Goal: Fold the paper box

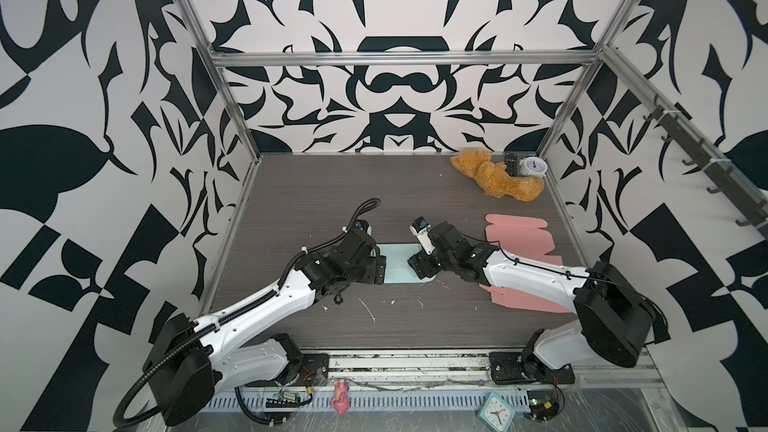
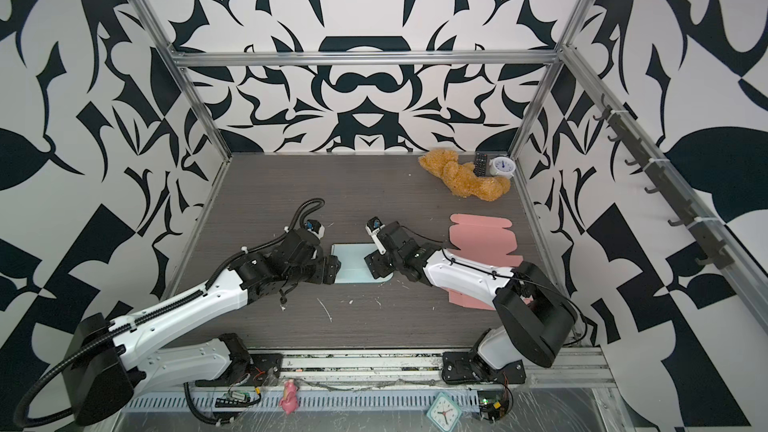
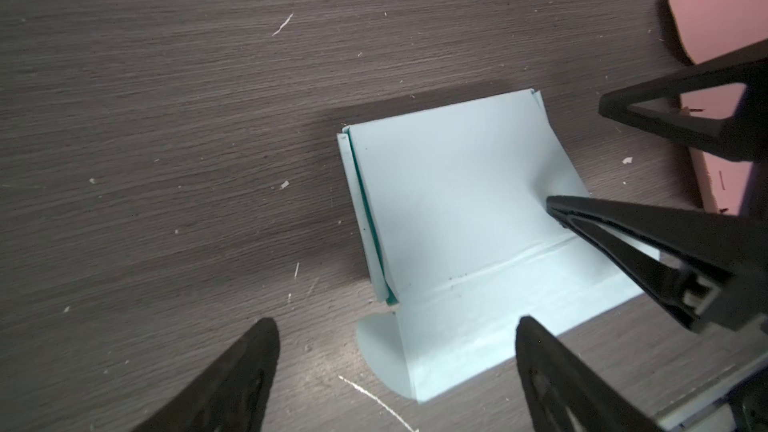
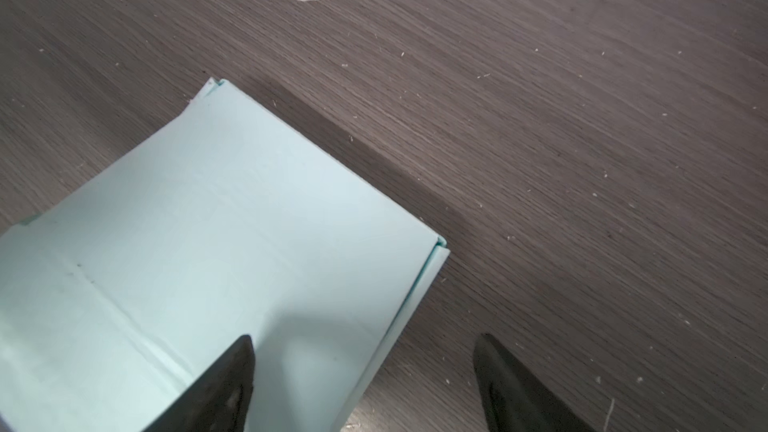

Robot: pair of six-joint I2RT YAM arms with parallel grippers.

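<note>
Dark woodgrain table (image 1: 332, 184) flecked white, black-and-white patterned walls (image 1: 395, 110), pale blue paper box (image 1: 399, 263) central, left jaws spread, right jaws spread

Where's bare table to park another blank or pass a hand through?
Free: back-left table, from its left edge to the teddy bear; also the front-centre strip before the near edge. Crowded: centre, left gripper and right gripper at the blue paper box; right side under pink box blanks; back-right corner, remote and alarm clock.
</note>
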